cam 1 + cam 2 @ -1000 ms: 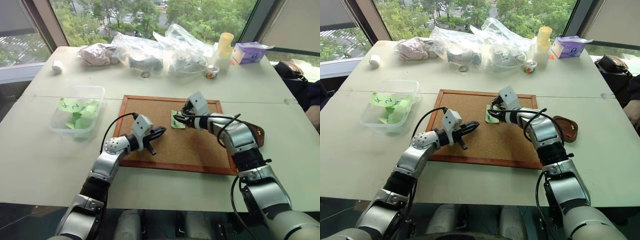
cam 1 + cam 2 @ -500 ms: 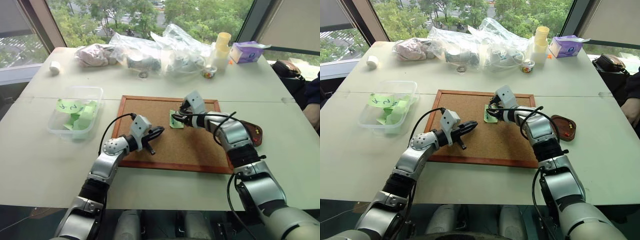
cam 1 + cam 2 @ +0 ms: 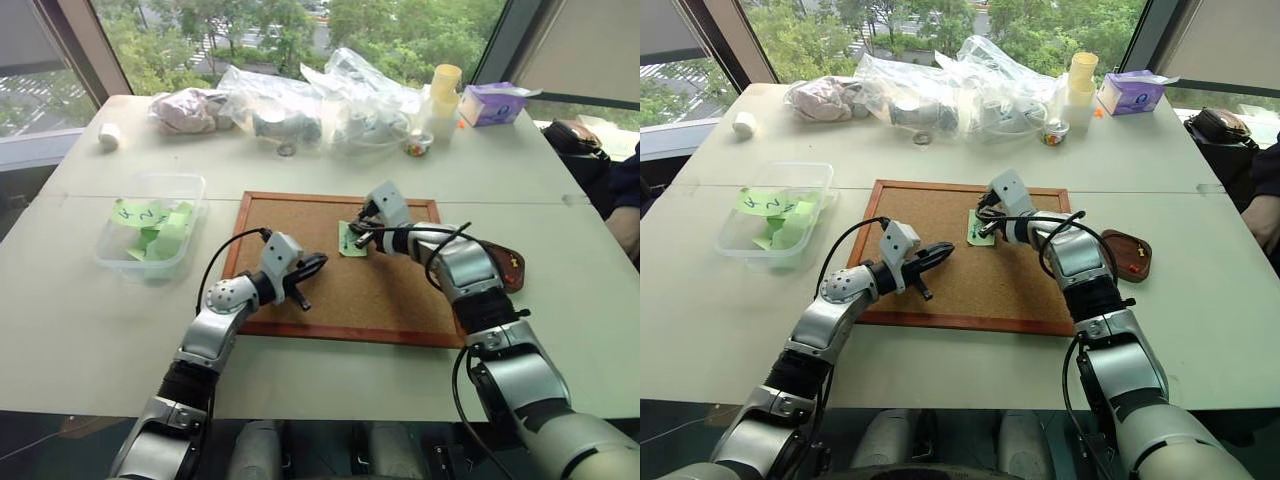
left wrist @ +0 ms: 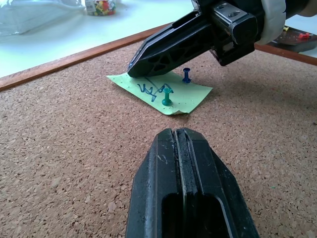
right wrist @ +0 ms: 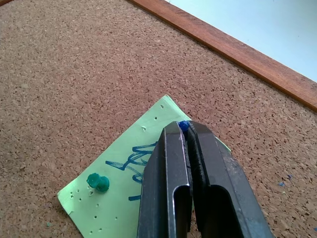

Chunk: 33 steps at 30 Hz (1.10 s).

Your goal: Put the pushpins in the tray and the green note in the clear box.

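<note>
Left eye view: since a second ago the right gripper [image 3: 356, 229] has closed its jaws, which stood apart then, and neither arm has shifted over the cork board [image 3: 300, 215]. The right arm reaches in from the board's right side, tilted down onto the green note [image 3: 348, 243] near the board's far edge. The left gripper [image 3: 318, 263] lies level over the board's near left part, jaws shut and empty. The clear box [image 3: 190, 188] sits left of the board. The tray [image 3: 514, 270] lies just right of the board, half hidden by the right forearm.

Left wrist view: the note lies flat on the board with a green pushpin [image 4: 167, 95] and a blue pushpin [image 4: 186, 75] standing in it; the right gripper's tips rest on the note beside the blue one.

Right wrist view: we see the jaws shut, with the blue pin's head at their tips; we cannot tell whether it is pinched.
</note>
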Motion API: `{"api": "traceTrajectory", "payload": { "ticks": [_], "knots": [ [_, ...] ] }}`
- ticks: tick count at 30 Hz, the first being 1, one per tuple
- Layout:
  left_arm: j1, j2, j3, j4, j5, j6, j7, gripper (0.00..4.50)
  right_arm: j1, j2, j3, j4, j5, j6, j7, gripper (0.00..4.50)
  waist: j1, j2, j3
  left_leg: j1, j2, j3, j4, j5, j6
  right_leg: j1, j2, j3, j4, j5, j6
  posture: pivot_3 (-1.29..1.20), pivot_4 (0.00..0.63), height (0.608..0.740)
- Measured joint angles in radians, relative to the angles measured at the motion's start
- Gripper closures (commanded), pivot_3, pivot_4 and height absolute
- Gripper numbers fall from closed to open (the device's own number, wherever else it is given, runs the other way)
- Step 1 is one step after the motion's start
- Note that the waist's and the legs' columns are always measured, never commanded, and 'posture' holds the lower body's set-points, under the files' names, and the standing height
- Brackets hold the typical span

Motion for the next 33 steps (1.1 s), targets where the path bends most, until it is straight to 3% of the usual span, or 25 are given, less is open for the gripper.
{"api": "traceTrajectory", "payload": {
  "ticks": [9,18,23,29,32,33],
  "knots": [
    [-0.016,-0.007,-0.008,0.024,0.001,0.032,0.006,4.50,0.027,-0.060,-0.229,-0.299,0.080,0.187,-0.119,4.46,0.002,0.009,-0.007,0.002,0.000,0.000,0.000,0.000,0.000,0.002,-0.001,0.000,0.000,0.000,0.000,0.00,0.150,0.740],
    [-0.029,-0.006,-0.014,0.058,0.008,0.022,-0.018,4.50,0.390,-0.235,-0.532,-0.550,0.100,0.395,-0.215,4.46,0.004,0.020,-0.014,0.004,-0.001,-0.001,-0.001,-0.001,0.002,0.004,-0.003,0.000,-0.001,0.000,0.000,0.00,0.150,0.740],
    [-0.037,-0.005,-0.013,0.085,0.017,0.012,-0.039,4.50,0.496,-0.240,-0.558,-0.566,0.111,0.410,-0.218,4.46,0.002,0.022,-0.015,0.013,0.000,-0.001,-0.003,-0.005,0.009,0.010,-0.003,0.001,-0.001,0.000,0.000,0.00,0.150,0.740],
    [-0.051,-0.012,-0.015,0.109,0.021,-0.002,-0.059,4.50,0.515,-0.228,-0.560,-0.565,0.140,0.403,-0.221,4.46,0.005,0.023,-0.016,0.014,0.000,-0.001,-0.003,-0.006,0.009,0.011,-0.004,0.002,-0.001,0.000,0.000,0.00,0.150,0.740],
    [-0.055,-0.014,-0.015,0.117,0.022,-0.011,-0.062,4.50,0.529,-0.226,-0.560,-0.561,0.148,0.401,-0.225,3.61,0.006,0.023,-0.016,0.014,0.000,-0.002,-0.003,-0.006,0.010,0.012,-0.004,0.002,-0.001,0.000,0.000,0.00,0.150,0.740],
    [-0.056,-0.014,-0.015,0.119,0.022,-0.011,-0.062,4.50,0.530,-0.226,-0.560,-0.558,0.150,0.401,-0.227,3.15,0.006,0.023,-0.016,0.014,0.000,-0.002,-0.003,-0.006,0.010,0.012,-0.004,0.002,-0.001,0.000,0.000,0.00,0.150,0.740]
  ]
}}
